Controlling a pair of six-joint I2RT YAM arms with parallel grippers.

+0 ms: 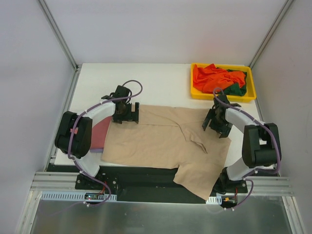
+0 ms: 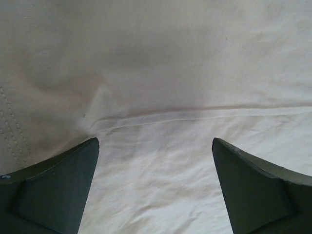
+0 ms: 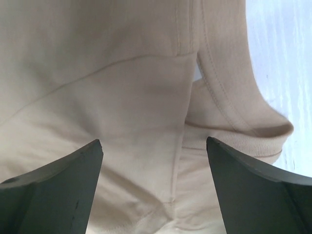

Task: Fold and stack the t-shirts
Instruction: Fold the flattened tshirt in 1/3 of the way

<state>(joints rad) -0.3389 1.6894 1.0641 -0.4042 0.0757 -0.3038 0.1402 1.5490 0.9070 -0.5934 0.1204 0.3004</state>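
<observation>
A large tan-beige t-shirt (image 1: 165, 144) lies spread on the white table, one part hanging over the near edge. My left gripper (image 1: 126, 115) is open just above its far left edge; the left wrist view shows its fingers (image 2: 58, 190) wide apart over the cloth (image 2: 161, 87). My right gripper (image 1: 216, 123) is open over the shirt's far right edge; the right wrist view shows its collar and seams (image 3: 229, 97) between the fingers. A dusty red shirt (image 1: 101, 134) on a pale lilac one (image 1: 95, 150) lies at the left. Orange (image 1: 214, 78) and dark green (image 1: 236, 89) shirts sit in the tray.
A yellow plastic tray (image 1: 197, 92) stands at the table's far right corner. Grey walls and metal frame posts close in the left, right and back. The arm bases stand on the black strip at the near edge.
</observation>
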